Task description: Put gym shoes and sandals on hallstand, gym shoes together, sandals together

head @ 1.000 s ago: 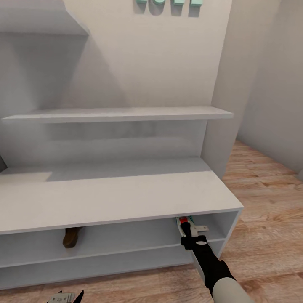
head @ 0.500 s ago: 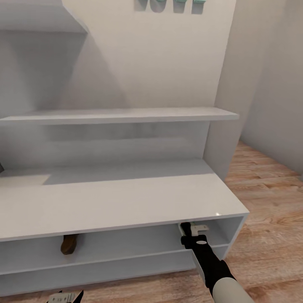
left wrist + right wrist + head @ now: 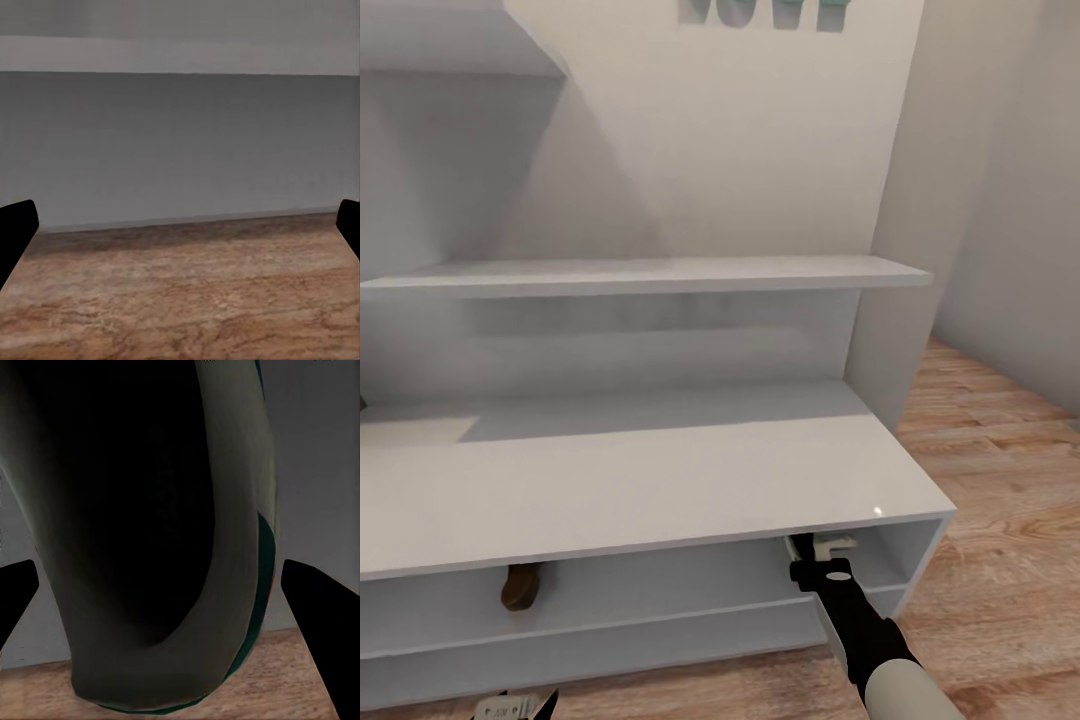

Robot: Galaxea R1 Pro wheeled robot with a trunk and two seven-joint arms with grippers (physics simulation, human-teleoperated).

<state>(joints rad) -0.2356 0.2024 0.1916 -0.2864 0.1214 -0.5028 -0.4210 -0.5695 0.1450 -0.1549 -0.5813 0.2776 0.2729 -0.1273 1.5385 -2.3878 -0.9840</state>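
Note:
My right gripper (image 3: 812, 550) reaches into the upper open shelf row at the right end of the hallstand (image 3: 660, 480), under the bench top. It is shut on a gym shoe (image 3: 232, 510), cream with a teal stripe. In the right wrist view the shoe hangs very close between the fingertips (image 3: 315, 615); in the head view the bench top hides nearly all of it. One dark-brown sandal (image 3: 520, 588) stands in the same shelf row, further left. My left gripper (image 3: 518, 705) is low at the rack's foot, open (image 3: 180, 225) and empty, facing the rack's base and the corridor floor (image 3: 187, 300).
Two staggered white shelves (image 3: 650, 272) hang above the bench top. A wall corner (image 3: 890, 300) rises just right of the rack, with wood floor (image 3: 1000, 540) beyond it. Teal letters (image 3: 770, 10) hang high on the wall.
The whole picture has shifted a little, so the camera moved. The bench top's front edge now covers more of the gym shoe and the sandal. Both arms sit at the same spots in the picture.

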